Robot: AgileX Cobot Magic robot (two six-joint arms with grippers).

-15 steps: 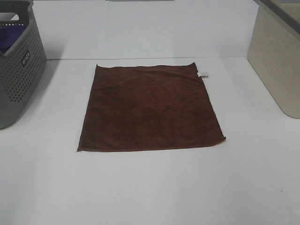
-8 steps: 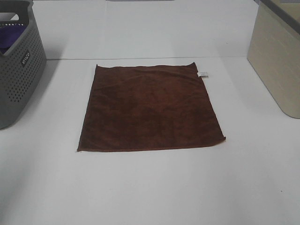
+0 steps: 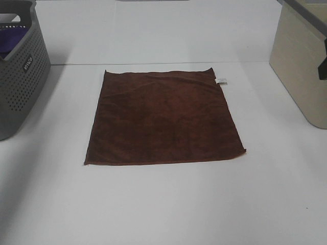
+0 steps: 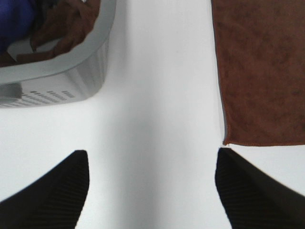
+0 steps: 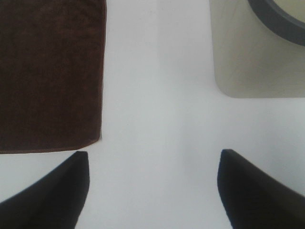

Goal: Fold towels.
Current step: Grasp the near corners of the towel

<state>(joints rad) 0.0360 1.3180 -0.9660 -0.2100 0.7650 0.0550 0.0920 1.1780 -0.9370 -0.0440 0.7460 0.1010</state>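
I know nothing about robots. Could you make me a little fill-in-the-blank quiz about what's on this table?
The towel spread flat on the table is ___ in colour.
In the high view, the grey basket stands to the towel's ___.
The small tag at the towel's far corner is ___.
The left gripper and right gripper each have jaws standing ___, holding nothing.
Missing words: brown; left; white; open.

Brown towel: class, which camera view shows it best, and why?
The exterior high view: the whole towel lies flat, all four corners visible. The left wrist view shows only one corner; the right wrist view, another.
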